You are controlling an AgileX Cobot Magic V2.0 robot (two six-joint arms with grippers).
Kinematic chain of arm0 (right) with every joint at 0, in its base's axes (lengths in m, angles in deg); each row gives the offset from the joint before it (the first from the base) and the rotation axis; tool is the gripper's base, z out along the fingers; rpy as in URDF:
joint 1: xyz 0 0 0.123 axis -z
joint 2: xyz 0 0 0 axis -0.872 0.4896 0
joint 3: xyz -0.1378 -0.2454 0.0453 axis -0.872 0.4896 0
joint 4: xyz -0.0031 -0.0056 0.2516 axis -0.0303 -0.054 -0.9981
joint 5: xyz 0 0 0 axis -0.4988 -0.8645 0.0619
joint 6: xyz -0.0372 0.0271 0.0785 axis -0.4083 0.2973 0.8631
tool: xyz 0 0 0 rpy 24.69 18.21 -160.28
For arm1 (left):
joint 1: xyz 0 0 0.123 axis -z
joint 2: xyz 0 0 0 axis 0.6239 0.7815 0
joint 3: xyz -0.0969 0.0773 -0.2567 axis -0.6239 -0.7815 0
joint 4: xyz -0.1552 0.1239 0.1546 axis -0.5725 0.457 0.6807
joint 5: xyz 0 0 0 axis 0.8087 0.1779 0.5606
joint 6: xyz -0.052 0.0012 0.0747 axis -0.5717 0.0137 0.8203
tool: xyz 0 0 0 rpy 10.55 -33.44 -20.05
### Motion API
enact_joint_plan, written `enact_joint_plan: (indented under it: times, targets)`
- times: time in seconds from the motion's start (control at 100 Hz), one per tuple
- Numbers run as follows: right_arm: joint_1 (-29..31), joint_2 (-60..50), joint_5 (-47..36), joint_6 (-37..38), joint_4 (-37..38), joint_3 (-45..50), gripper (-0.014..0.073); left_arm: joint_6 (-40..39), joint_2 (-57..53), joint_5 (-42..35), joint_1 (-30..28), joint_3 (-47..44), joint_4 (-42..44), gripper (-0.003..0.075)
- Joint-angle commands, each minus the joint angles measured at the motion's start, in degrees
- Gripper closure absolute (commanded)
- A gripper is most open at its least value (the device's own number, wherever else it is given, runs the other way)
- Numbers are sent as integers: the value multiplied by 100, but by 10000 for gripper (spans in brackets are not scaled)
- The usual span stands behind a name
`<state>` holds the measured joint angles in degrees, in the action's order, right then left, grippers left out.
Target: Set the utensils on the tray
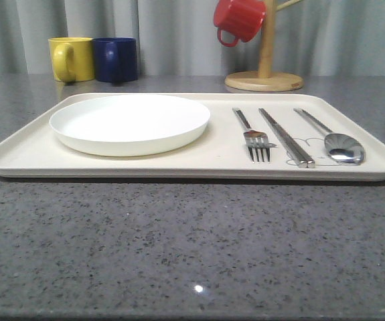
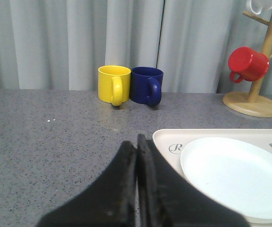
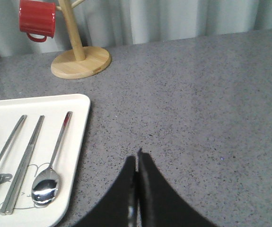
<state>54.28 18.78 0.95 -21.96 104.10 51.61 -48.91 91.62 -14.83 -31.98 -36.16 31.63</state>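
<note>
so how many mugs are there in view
4: a yellow ceramic mug and a dark blue ceramic mug side by side behind the cream rectangular tray; a red ribbed mug and a partly cropped white mug on the wooden mug tree.

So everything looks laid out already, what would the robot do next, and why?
Probably nothing more than keep both arms back. The white plate, fork, chopsticks and spoon all lie on the cream tray. The left end effector and right end effector are shut, empty, and hang over bare countertop beside the tray.
</note>
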Motion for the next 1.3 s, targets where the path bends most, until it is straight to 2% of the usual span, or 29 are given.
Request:
enact_joint_plan:
  times: [0.0, 0.67, 0.84, 0.94, 1.12, 1.29]
  targets:
    - [43, 28, -554, -61, 173, -138, 659, -1, 31, -444, 32, 149, -59, 738]
    - [43, 28, -552, -61, 173, -133, 662, -1, 31, -444, 32, 149, -59, 738]
    - [43, -40, -981, -110, 129, 80, 662, -1, 31, -444, 32, 149, -59, 738]
    - [54, -237, -1497, -518, -219, 356, 662, -1, 31, -444, 32, 149, -59, 738]
    - [361, -717, -2113, -1644, -1315, 973, 662, -1, 31, -444, 32, 149, -59, 738]
    - [624, -1296, -2373, -1769, -1546, 1551, 662, -1, 31, -444, 32, 149, -59, 738]
